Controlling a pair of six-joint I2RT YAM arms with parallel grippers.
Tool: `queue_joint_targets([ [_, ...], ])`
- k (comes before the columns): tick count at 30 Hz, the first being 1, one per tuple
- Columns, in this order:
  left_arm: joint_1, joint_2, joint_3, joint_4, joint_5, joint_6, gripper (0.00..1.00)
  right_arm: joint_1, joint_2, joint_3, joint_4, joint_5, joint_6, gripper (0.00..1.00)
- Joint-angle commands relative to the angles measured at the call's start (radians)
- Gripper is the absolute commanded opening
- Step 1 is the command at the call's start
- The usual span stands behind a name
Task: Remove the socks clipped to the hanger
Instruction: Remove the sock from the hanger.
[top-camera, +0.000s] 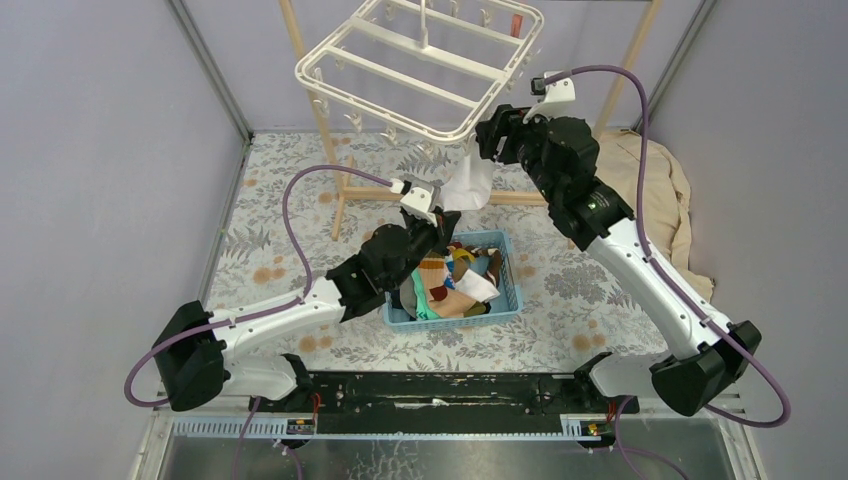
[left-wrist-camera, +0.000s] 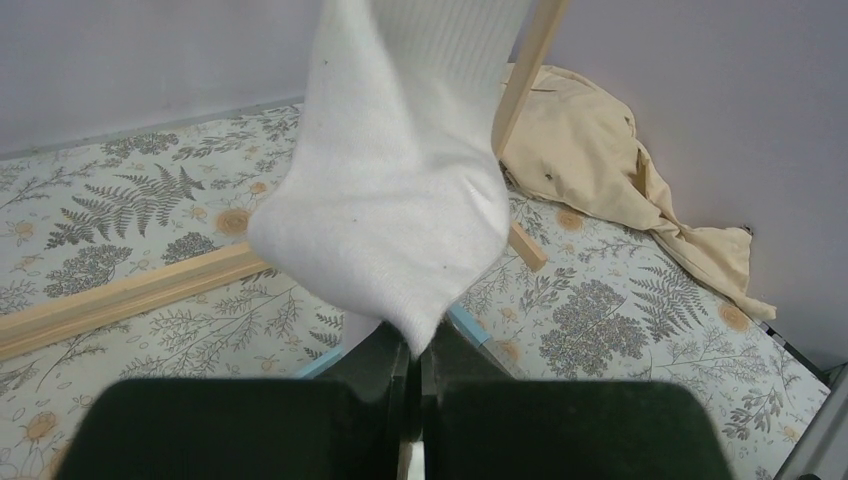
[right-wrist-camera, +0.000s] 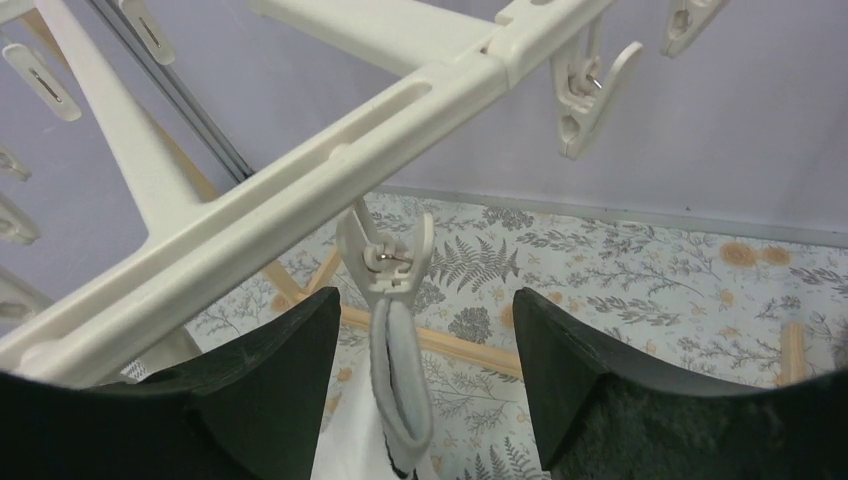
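The white hanger (top-camera: 420, 60) hangs tilted at the top of the overhead view, and its frame (right-wrist-camera: 300, 190) crosses the right wrist view. One white sock (top-camera: 472, 180) dangles from a clip (right-wrist-camera: 385, 262) under the hanger's near edge. My left gripper (top-camera: 445, 222) is shut on that sock's toe (left-wrist-camera: 390, 200), the jaws pinching the fabric tip (left-wrist-camera: 418, 345). My right gripper (right-wrist-camera: 425, 330) is open, its fingers (right-wrist-camera: 290, 360) standing either side of the clip and the sock's cuff (right-wrist-camera: 400, 385), apart from both. Several more socks (top-camera: 455, 285) lie in a basket.
A blue basket (top-camera: 512, 280) sits on the fern-patterned floor below the hanger. Pale wooden rack poles (top-camera: 310, 90) and a base bar (left-wrist-camera: 130, 290) stand behind. A beige cloth (top-camera: 655, 190) lies at the right wall. Empty clips (right-wrist-camera: 590, 85) dangle from the frame.
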Motion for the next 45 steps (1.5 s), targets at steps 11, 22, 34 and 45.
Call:
queue_joint_targets([
  [11, -0.006, -0.029, 0.03, 0.011, -0.029, 0.023, 0.03, -0.004, 0.053, 0.077, 0.195, 0.031, -0.014, 0.67],
  [22, -0.006, -0.033, 0.022, 0.002, -0.037, 0.026, 0.03, -0.004, 0.052, 0.011, 0.323, 0.03, -0.007, 0.56],
  [34, -0.006, -0.047, 0.005, -0.004, -0.048, 0.024, 0.04, -0.004, 0.02, -0.047, 0.34, -0.005, -0.018, 0.14],
  [45, -0.006, -0.093, -0.016, -0.033, -0.053, 0.02, 0.04, -0.004, -0.031, -0.114, 0.342, -0.012, -0.019, 0.51],
])
